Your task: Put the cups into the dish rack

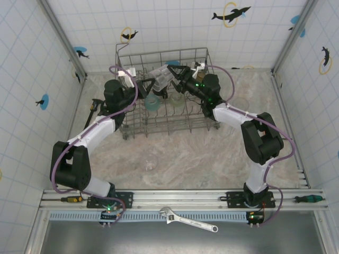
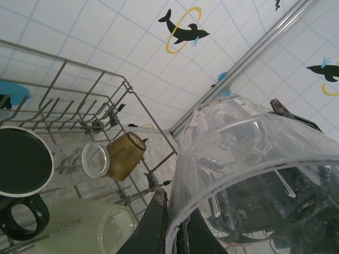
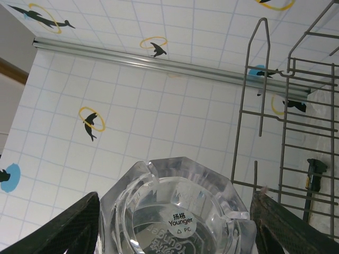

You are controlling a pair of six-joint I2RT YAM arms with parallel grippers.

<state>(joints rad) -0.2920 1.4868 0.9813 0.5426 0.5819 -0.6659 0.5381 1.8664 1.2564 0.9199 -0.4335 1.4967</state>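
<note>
Evidently a hand-over is under way above the dish rack (image 1: 169, 127): the left tool (image 2: 175, 235) is pinched tight on the rim wall of a clear glass (image 2: 249, 153), and the right tool (image 3: 175, 227) stands wide around what looks like the same glass's faceted base, fingers (image 3: 69, 227) close at either side; whether they press it yet I cannot tell. To do it well, the right tool should seat squarely on opposite facets before the left lets go, then set the glass mouth-down between free tines. The rack already holds a black mug (image 2: 21, 164), an amber tumbler (image 2: 127, 156) on its side, a small clear cup (image 2: 95, 159) beside it and a pale green cup (image 2: 79, 227); two clear glasses wait on the table (image 1: 201, 153).
</note>
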